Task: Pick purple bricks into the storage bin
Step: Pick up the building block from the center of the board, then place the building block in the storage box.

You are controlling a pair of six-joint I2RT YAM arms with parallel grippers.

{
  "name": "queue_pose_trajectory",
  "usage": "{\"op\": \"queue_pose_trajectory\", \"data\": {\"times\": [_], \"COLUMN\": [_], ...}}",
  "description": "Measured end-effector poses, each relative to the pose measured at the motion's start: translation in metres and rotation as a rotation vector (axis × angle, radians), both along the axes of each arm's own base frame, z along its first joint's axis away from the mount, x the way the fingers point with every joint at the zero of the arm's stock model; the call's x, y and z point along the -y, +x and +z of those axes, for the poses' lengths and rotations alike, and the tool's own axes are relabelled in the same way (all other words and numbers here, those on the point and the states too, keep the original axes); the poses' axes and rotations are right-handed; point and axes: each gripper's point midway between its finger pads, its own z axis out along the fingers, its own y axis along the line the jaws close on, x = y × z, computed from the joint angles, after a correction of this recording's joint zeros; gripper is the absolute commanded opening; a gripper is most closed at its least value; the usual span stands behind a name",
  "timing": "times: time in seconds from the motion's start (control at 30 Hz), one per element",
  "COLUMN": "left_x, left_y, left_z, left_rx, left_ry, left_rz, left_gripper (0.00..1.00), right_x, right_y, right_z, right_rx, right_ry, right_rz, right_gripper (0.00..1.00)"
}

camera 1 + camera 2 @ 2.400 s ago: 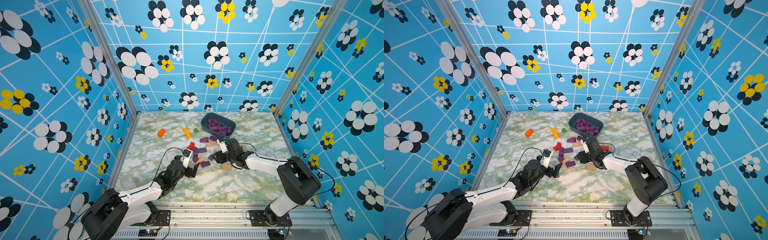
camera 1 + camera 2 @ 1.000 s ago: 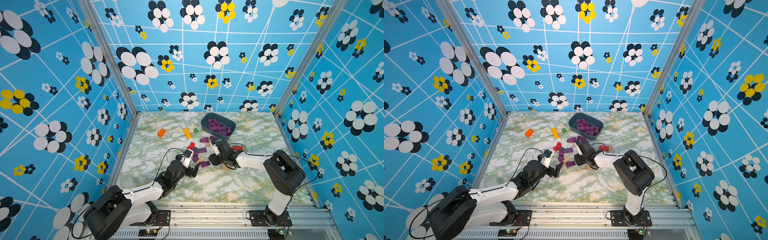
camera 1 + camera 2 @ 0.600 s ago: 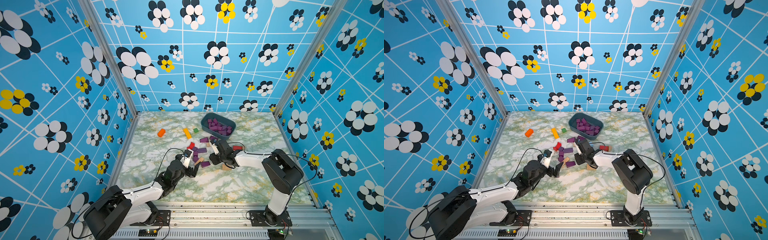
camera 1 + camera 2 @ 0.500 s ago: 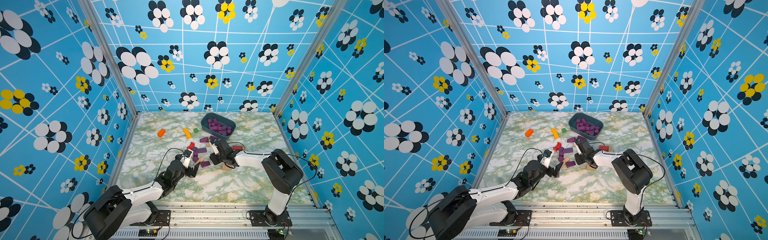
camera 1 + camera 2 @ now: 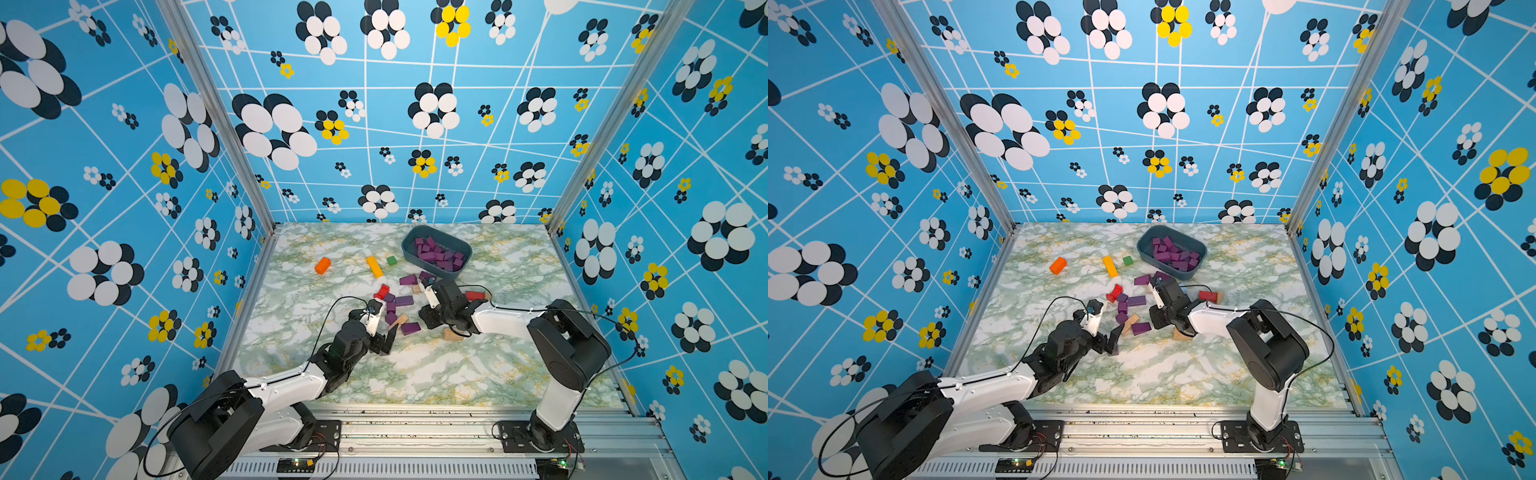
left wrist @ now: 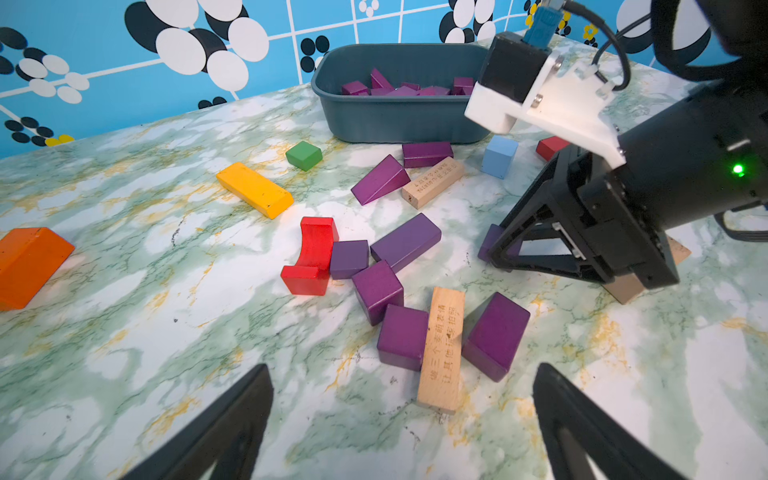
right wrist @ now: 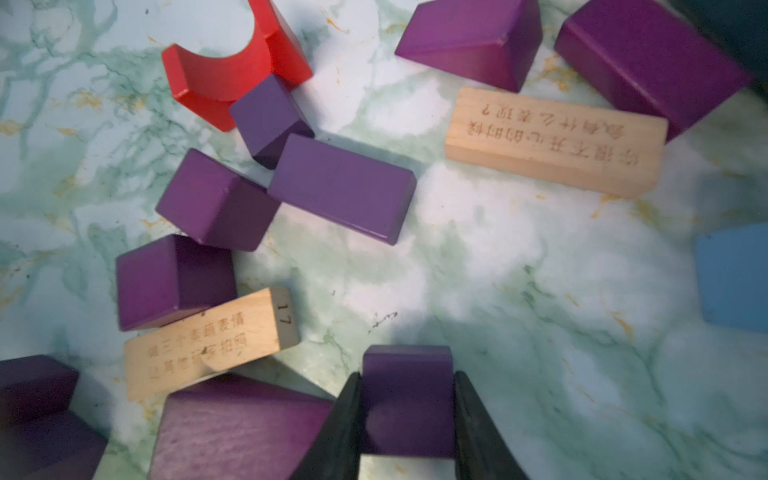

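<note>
Found R gripper [image 7: 407, 379] clenched on one purple cube [image 7: 407, 415], pads on two opposite faces, cube low at marble table [image 5: 478, 374]; cannot tell if lifted. Saw it near storage bin [image 6: 399, 120], front side, clear of its wall. Found L gripper [image 6: 401, 370] released, jaws wide apart w/ nothing between, further from bin than R gripper, hanging at outer edge of loose cluster. Noted bin at rear of table, part-filled w/ purple bricks [image 5: 438, 253]. Noted several more purple blocks [image 6: 405, 241] outside bin: wedge [image 6: 380, 178] and bar [image 6: 428, 153] just beside bin front wall, rest further out, bunched w/ red arch [image 6: 311, 257] and tan block [image 6: 442, 345]. Logged green cube [image 6: 304, 155], yellow bar [image 6: 253, 189], orange block [image 6: 29, 262] strung out sideways from bin, L-arm side, in that order. Logged light-blue block [image 6: 498, 156] close to bin front wall.
</note>
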Motion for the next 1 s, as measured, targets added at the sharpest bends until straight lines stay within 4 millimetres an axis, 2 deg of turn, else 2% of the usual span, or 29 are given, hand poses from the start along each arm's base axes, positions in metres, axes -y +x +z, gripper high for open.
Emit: {"op": "queue_pose_trajectory", "data": {"times": [0.1,0.2,0.33,0.4,0.5,0.6,0.63,0.7,0.83,0.93,1.0], "left_x": [-0.002,-0.004,-0.007,-0.007,-0.008,-0.008,-0.008,-0.008,-0.008,-0.008,-0.008], "left_y": [0.0,0.001,0.002,0.002,0.003,0.003,0.003,0.003,0.003,0.002,0.002], "left_z": [-0.002,-0.003,-0.003,-0.003,-0.003,-0.003,-0.003,-0.003,-0.003,-0.004,-0.005], "left_rx": [-0.006,-0.005,-0.004,-0.003,-0.002,-0.002,-0.002,-0.002,-0.003,-0.007,-0.011], "left_ry": [0.008,0.014,0.022,0.023,0.024,0.024,0.024,0.024,0.024,0.028,0.032], "left_rz": [0.007,0.018,0.035,0.038,0.041,0.042,0.042,0.042,0.041,0.041,0.041], "left_gripper": [0.99,0.99,0.99,0.99,0.99,0.99,0.99,0.99,0.99,0.99,1.0], "right_x": [0.004,0.012,0.033,0.046,0.06,0.066,0.067,0.07,0.075,0.079,0.083], "right_y": [0.013,0.036,0.08,0.111,0.152,0.18,0.186,0.195,0.197,0.193,0.184], "right_z": [0.011,0.028,0.061,0.077,0.093,0.095,0.093,0.087,0.073,0.072,0.076], "right_rx": [-0.004,-0.004,0.015,0.036,0.062,0.069,0.065,0.046,0.008,0.013,0.027], "right_ry": [0.048,0.131,0.295,0.365,0.428,0.453,0.453,0.45,0.419,0.374,0.335], "right_rz": [-0.036,-0.098,-0.218,-0.279,-0.341,-0.378,-0.388,-0.41,-0.434,-0.431,-0.424], "right_gripper": [0.28,0.27,0.25,0.26,0.28,0.34,0.38,0.53,0.67,0.69,0.69]}}
